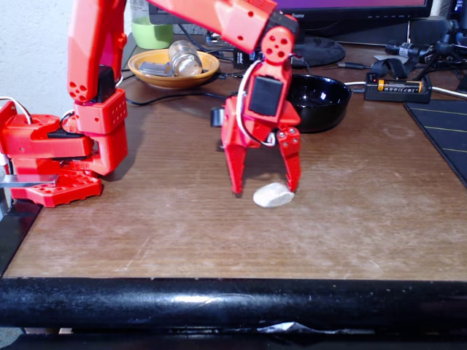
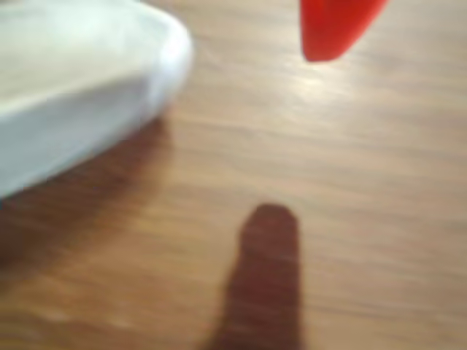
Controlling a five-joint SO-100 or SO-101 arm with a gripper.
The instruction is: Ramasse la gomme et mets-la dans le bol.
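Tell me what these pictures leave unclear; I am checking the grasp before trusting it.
- Fixed view: whether the red gripper touches the small white eraser; too small to tell.
- Fixed view: the glossy black bowl's left side, hidden by the gripper.
- Wrist view: eraser blurred, cut off by the left edge.

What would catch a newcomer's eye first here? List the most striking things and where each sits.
First, the bright red arm, its open gripper lowered to the wooden table mid-frame in the fixed view, fingertips straddling the small white eraser. Just behind the gripper sits the glossy black bowl, with an orange-yellow dish further back on the left. In the wrist view the eraser looms large and blurred at upper left, with a red fingertip at the top.
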